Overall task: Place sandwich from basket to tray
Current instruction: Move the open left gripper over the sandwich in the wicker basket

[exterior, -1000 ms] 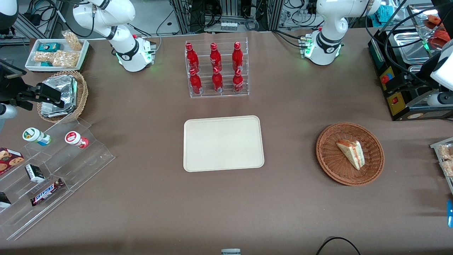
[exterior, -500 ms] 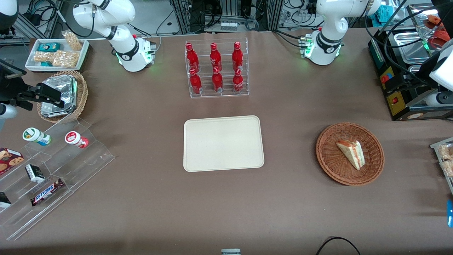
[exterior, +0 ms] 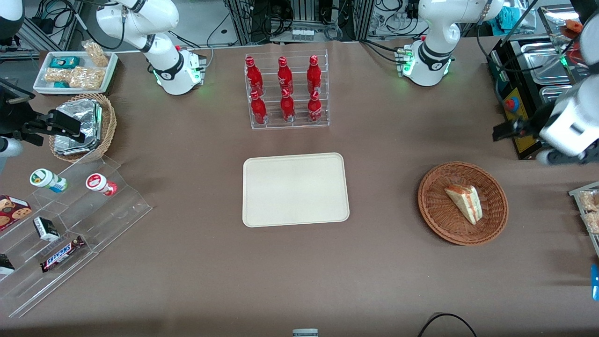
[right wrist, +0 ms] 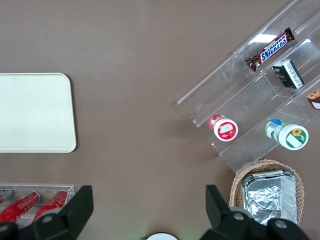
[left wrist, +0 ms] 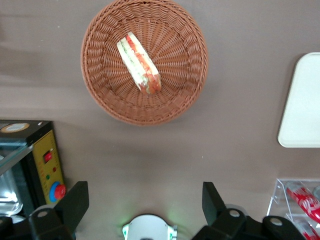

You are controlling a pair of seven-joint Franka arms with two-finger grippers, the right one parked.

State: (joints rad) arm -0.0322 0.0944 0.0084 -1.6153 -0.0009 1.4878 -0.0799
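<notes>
Toward the working arm's end of the desk [exterior: 383, 154], the sandwich [exterior: 464, 202] lies on its side in the basket [exterior: 433, 206], untouched. High above the desk, farther from the front camera than the basket, hangs the gripper [left wrist: 144, 197], jaws spread wide and holding nothing. At mid-desk sits the tray [exterior: 295, 189], bare, well apart from the basket.
</notes>
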